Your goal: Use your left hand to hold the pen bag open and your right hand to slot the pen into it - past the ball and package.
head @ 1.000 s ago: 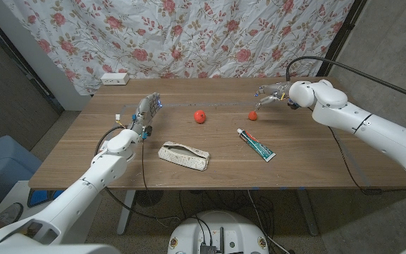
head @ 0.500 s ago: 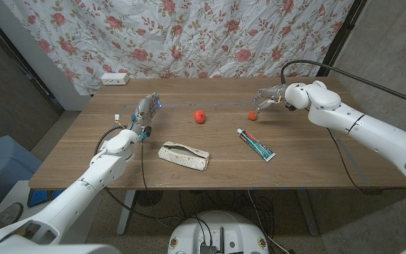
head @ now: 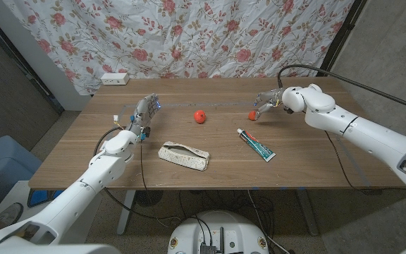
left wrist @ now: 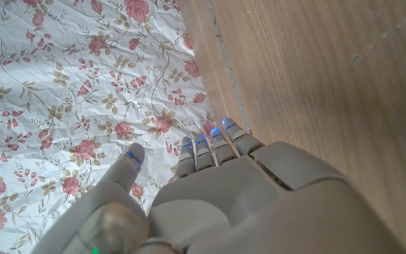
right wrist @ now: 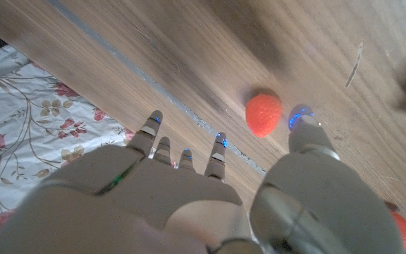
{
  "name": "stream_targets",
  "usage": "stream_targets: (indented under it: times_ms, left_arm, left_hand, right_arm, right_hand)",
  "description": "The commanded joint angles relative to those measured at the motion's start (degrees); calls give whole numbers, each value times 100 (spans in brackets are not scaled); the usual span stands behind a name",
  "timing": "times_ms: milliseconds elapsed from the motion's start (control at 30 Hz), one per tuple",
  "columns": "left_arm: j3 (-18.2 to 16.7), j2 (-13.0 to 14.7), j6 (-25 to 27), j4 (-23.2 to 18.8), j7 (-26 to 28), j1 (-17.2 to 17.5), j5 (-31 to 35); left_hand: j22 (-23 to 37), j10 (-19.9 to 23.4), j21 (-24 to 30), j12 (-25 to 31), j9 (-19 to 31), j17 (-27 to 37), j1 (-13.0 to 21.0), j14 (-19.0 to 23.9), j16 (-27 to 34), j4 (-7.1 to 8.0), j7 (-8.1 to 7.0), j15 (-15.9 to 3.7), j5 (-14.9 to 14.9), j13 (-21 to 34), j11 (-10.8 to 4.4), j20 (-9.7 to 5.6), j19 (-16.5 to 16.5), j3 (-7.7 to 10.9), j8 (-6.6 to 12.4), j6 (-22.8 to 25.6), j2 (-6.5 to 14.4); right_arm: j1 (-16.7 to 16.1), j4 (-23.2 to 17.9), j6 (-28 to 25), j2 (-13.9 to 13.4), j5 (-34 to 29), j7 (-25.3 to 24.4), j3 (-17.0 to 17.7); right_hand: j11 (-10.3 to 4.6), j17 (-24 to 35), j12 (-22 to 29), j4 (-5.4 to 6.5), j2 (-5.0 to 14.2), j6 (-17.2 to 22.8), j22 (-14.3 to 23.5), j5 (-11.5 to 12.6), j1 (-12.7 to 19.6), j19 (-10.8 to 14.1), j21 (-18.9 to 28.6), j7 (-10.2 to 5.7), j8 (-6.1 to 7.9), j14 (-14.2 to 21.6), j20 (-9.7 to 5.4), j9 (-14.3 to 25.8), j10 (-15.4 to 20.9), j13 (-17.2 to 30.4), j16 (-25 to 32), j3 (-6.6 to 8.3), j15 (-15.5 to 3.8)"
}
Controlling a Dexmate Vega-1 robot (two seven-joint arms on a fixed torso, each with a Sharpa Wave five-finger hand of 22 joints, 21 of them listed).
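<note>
Lying diagonally, the pen bag [head: 184, 156] points its near end rightward; both hands spread, empty.

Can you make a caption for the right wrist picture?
Right hand, fingers spread, hovers by a small orange-red ball on the wooden table.

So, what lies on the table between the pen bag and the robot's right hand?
In the head view, the tube-shaped package lies between the pen bag and the right robot hand; a small orange-red object sits just before the hand.

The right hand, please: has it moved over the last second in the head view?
Yes. The right hand has drifted toward the robot's left, closing on the small orange ball, which lies where it was.
</note>
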Motion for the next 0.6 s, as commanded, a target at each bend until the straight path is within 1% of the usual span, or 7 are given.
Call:
stream_targets:
  times_ms: [33, 300, 367, 500, 600]
  left_arm:
    - [-5, -9, -6, -11, 28, 28, -18]
    - [4, -66, -1, 65, -29, -14, -86]
    - [11, -74, -51, 115, -104, -35, -94]
    - [22, -47, 29, 94, -72, -54, -81]
    - [21, -50, -6, 129, -122, -66, -92]
  left_hand:
    - [24, 30, 17, -12, 24, 20, -35, 44, 6, -8, -3, -11, -9, 26, -19, 8, 54, 30, -17, 28, 312]
    - [24, 39, 16, -14, 25, 20, -40, 51, 3, -14, -6, -11, -10, 26, -25, 12, 60, 39, -20, 32, 312]
    - [24, 45, 15, -13, 25, 20, -41, 56, 4, -15, -4, -13, -10, 26, -29, 13, 60, 41, -20, 33, 313]
    - [24, 48, 15, -15, 25, 20, -43, 62, 4, -17, -4, -21, -10, 26, -44, 17, 64, 45, -20, 37, 314]
    - [24, 49, 14, -16, 25, 21, -45, 66, 4, -18, -5, -18, -10, 26, -48, 21, 63, 47, -20, 40, 315]
  right_arm:
    - [20, 220, 42, 121, -103, -104, -103]
    - [-36, 270, 11, 164, -220, -323, -158]
    - [-41, 277, 2, 174, -216, -322, -162]
    - [-54, 296, 19, 185, -229, -378, -176]
    - [-52, 313, 26, 200, -234, -385, -190]
  right_hand:
    - [-6, 10, 55, -2, -39, 81, 15, -10, 56, 53, 56, -16, 78, 39, -11, 16, 39, 24, 55, 46, -22]
    - [-25, 17, 85, 13, -45, 241, 16, -16, 150, 166, 72, -61, 172, 160, -20, 32, 162, 24, 97, 56, -72]
    - [-37, 19, 89, 16, -44, 291, 16, -18, 174, 195, 76, -66, 199, 189, -28, 36, 186, 23, 106, 59, -94]
    - [-42, 22, 102, 19, -44, 377, 16, -22, 224, 250, 81, -106, 249, 244, -42, 42, 251, 22, 124, 65, -135]
    - [-39, 23, 101, 20, -44, 409, 15, -25, 252, 287, 86, -126, 269, 266, -36, 45, 267, 21, 130, 68, -123]
